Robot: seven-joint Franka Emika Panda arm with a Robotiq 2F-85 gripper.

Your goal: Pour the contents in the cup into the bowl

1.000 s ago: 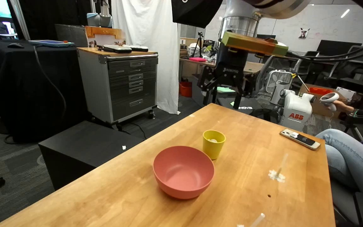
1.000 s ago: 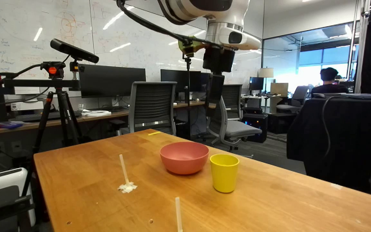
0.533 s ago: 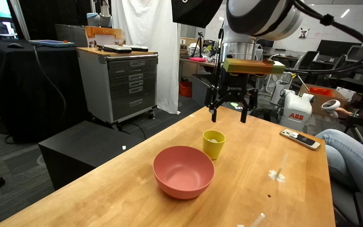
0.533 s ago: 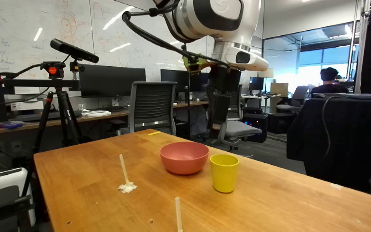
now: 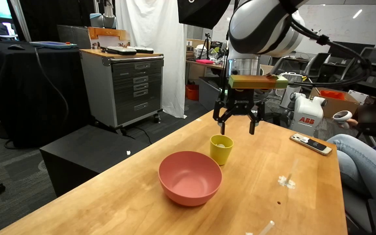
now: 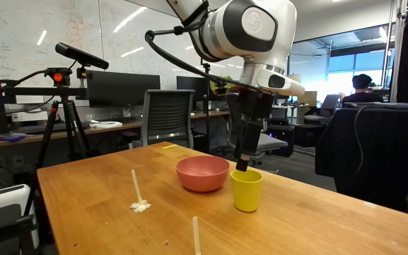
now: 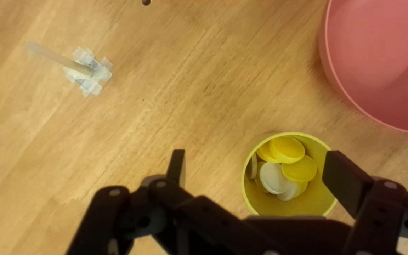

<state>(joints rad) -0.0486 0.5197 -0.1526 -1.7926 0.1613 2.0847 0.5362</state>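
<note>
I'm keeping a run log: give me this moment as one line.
yellow cup: upright; white and yellow discs: in cup; pink bowl: beside cup, no discs visible; gripper: open, near cup, holding nothing; pour: not begun

A light-brown wooden table bears a round pink plastic bowl, an upright yellow plastic cup just beside it, a rectangular gold-edged phone, two thin whitish sticks and white tape

The wrist view's two-o'clock bowl was plain pink, its four-o'clock cup yellow, the pieces white or yellow.
</note>
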